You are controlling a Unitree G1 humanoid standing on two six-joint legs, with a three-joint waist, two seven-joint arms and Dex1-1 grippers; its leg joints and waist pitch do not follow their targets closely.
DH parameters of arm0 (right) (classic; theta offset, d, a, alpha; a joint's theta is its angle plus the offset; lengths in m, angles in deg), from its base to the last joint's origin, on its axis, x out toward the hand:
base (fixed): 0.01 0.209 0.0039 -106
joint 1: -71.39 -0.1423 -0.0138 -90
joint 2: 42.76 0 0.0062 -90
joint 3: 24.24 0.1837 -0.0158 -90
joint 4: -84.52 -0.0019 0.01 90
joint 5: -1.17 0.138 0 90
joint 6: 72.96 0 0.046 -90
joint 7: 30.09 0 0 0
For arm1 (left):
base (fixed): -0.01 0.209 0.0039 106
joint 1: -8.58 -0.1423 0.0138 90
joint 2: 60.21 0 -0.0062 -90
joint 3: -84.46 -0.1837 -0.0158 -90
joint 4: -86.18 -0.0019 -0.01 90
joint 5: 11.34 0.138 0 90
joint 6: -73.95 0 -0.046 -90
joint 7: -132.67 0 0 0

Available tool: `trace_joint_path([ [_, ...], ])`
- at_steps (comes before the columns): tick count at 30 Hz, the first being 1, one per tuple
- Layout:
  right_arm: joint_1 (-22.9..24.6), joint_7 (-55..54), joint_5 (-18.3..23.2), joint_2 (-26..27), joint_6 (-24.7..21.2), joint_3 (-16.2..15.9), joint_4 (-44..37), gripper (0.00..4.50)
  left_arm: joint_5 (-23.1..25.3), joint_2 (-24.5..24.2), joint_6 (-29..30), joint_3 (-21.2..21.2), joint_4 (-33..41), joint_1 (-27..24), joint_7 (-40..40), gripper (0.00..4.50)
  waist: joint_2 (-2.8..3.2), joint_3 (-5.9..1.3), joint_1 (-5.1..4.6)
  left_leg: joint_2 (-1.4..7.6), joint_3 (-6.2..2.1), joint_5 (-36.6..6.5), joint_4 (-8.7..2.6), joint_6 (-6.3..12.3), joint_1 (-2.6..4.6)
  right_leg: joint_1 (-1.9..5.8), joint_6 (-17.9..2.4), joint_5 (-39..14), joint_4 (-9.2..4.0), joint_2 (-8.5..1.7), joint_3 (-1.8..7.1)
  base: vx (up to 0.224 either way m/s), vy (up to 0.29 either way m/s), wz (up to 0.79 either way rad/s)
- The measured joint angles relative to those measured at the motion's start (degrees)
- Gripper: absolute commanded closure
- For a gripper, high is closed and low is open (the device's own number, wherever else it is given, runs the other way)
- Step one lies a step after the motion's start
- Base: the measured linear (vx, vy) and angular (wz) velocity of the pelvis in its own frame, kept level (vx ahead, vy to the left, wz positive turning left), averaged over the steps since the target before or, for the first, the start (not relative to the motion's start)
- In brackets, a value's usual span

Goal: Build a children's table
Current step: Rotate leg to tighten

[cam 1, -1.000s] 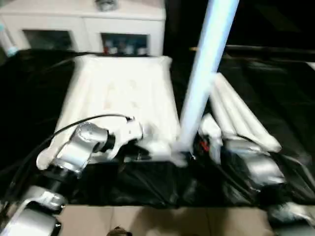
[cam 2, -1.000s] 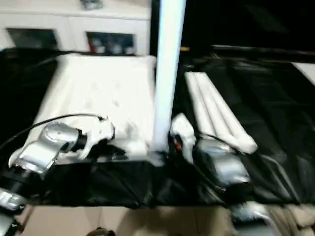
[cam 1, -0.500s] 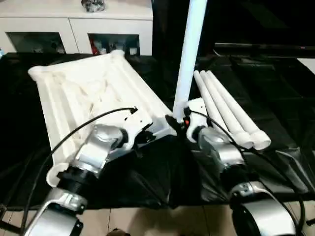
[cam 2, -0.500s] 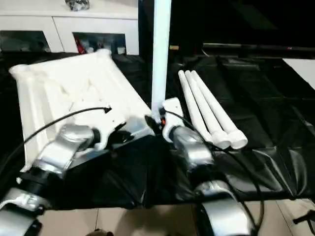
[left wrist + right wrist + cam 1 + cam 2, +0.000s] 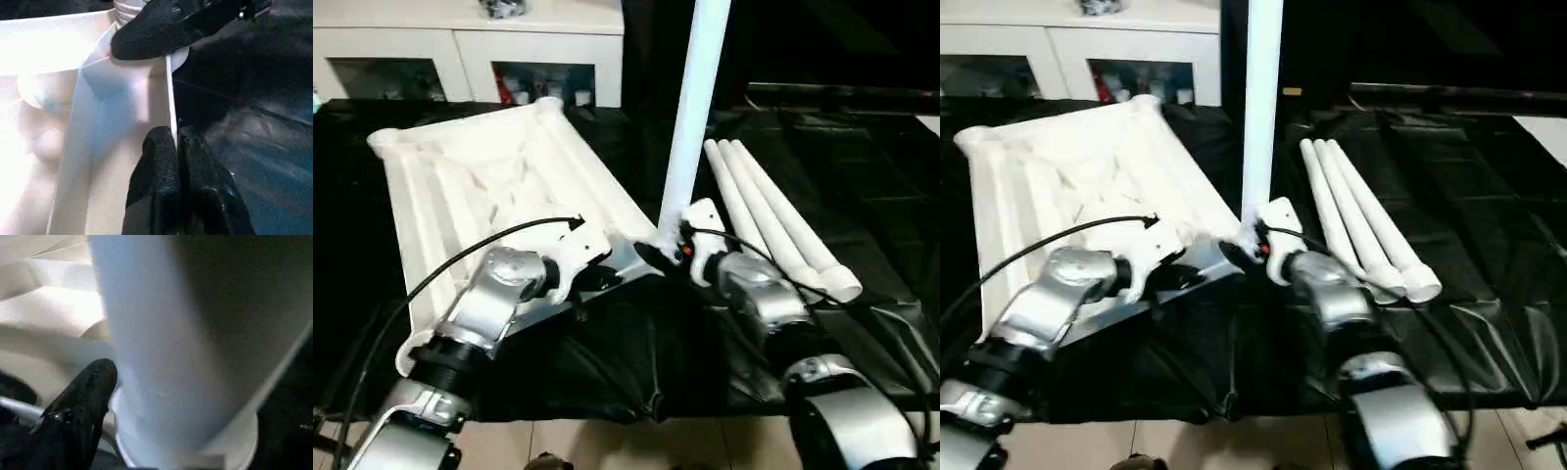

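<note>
Left eye view is showing the children's table partway through assembly. Its tabletop is lying ribbed side up across the left and centre of the frame, and one leg is standing upright in the corner socket nearest the robot, rising out of the top edge of the picture. Three more legs are lying side by side at right of centre, touching one another, not yet fitted. So roughly one of four legs is in place, and whether it is fully seated cannot be judged.

The left hand is pinching the thin edge wall of the tabletop between its black fingers, as the left wrist view is showing. The right hand is sitting at the foot of the upright leg; one black finger is resting beside the tube, but whether the hand is pressed onto it cannot be told.

The bench is draped in wrinkled black sheeting, with pale floor along the bottom edge. A white cabinet with glass doors is standing at the upper left, against a dark room.
</note>
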Motion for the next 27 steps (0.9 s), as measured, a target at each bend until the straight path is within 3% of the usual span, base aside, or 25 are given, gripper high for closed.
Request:
trace_joint_path([
  [5, 5.09, 15.14, 1.99, -5.98, -0.86, -3.23, -8.17, 0.60, -2.27, -3.66, -2.86, -0.77, -0.48, -0.12, -7.59, 4.50, 0.03, 0.02, 1.61, 0.14, 0.18, 0.00, 0.02, 0.00, -0.02, 0.01, 0.00, 0.00, 0.01, 0.00, -0.05, 0.000, 0.000, 0.00],
  [11, 9.99, 29.76, 4.87, -11.51, -5.14, -7.04, -18.83, 0.60, -4.96, -7.34, -5.09, -1.73, -0.49, -0.58, -17.00, 4.50, 0.04, 0.04, 2.74, 0.29, 0.38, 0.00, 0.07, 0.00, 0.01, 0.03, 0.00, 0.00, 0.05, 0.00, -0.05, 0.000, 0.000, 0.00],
  [14, 11.15, 32.82, 5.63, -12.66, -6.93, -8.19, -21.65, 0.60, -5.81, -8.45, -5.36, -2.26, -0.53, -0.63, -19.47, 4.50, 0.05, 0.04, 2.77, 0.31, 0.41, 0.00, 0.07, 0.00, 0.02, 0.02, 0.00, 0.00, 0.08, 0.00, -0.05, 0.000, 0.000, 0.00],
  [27, 13.35, 34.36, 5.80, -14.01, -10.72, -9.44, -27.23, 1.68, -7.17, -8.81, -6.46, -2.57, -1.93, -0.64, -22.83, 4.50, 0.05, 0.04, 2.89, 0.32, 0.42, 0.00, 0.07, -0.01, 0.03, 0.03, 0.00, 0.00, 0.12, 0.00, -0.04, 0.000, 0.000, 0.00],
])
